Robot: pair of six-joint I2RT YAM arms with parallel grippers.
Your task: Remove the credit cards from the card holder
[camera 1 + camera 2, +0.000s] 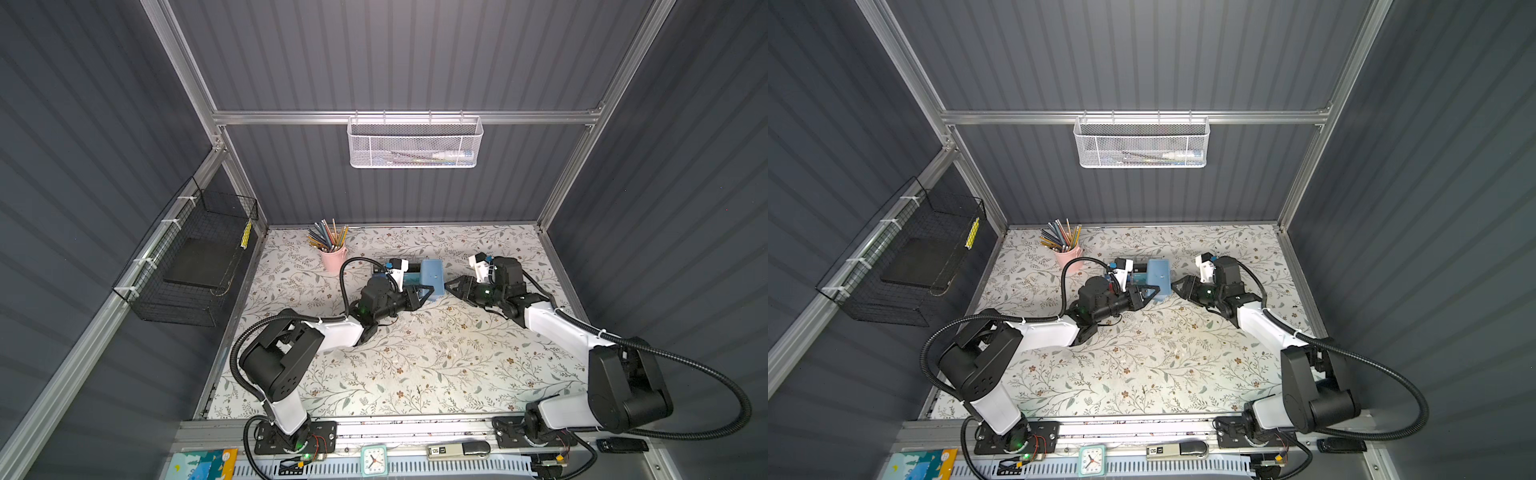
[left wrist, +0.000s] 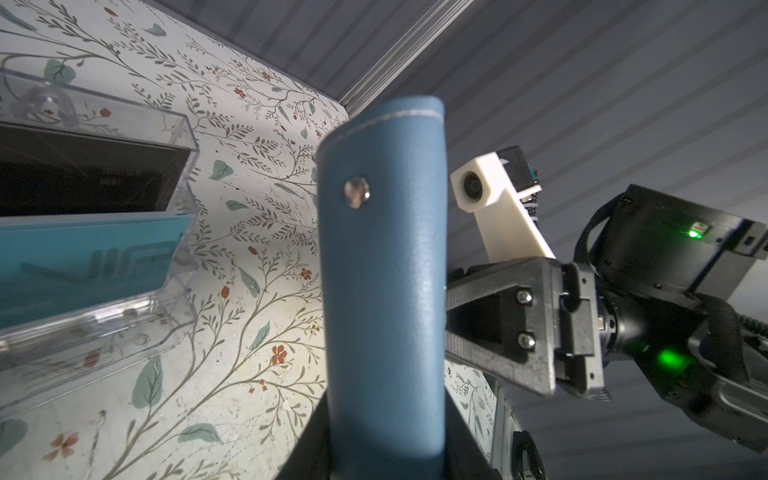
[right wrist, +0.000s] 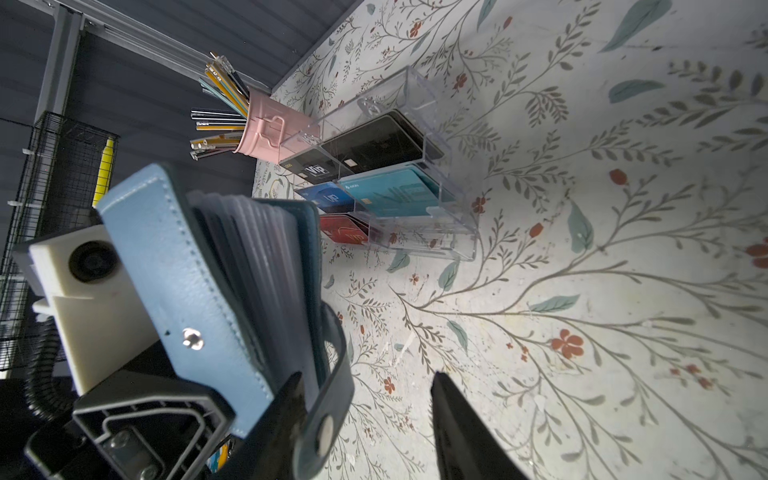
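The blue card holder point(image 1: 432, 277) point(image 1: 1159, 275) stands upright off the table, and my left gripper point(image 1: 420, 292) point(image 1: 1147, 293) point(image 2: 384, 457) is shut on its lower edge. In the left wrist view its closed cover point(image 2: 382, 270) faces the camera with a metal snap stud point(image 2: 356, 193). The right wrist view shows the holder point(image 3: 187, 270) fanned open, with clear sleeves point(image 3: 257, 249) and the snap tab point(image 3: 328, 424) hanging loose. My right gripper point(image 1: 451, 286) point(image 1: 1177, 284) point(image 3: 361, 415) is open just right of the holder, the tab lying against one finger point(image 3: 286, 415). The credit cards are in plain view in the acrylic rack.
A clear acrylic rack point(image 3: 399, 174) point(image 2: 95, 232) with black, teal, blue and red VIP cards sits just behind the holder. A pink cup of pencils point(image 1: 332, 257) point(image 1: 1068, 259) point(image 3: 270, 133) stands at the back left. A black wire basket point(image 1: 195, 257) hangs on the left wall.
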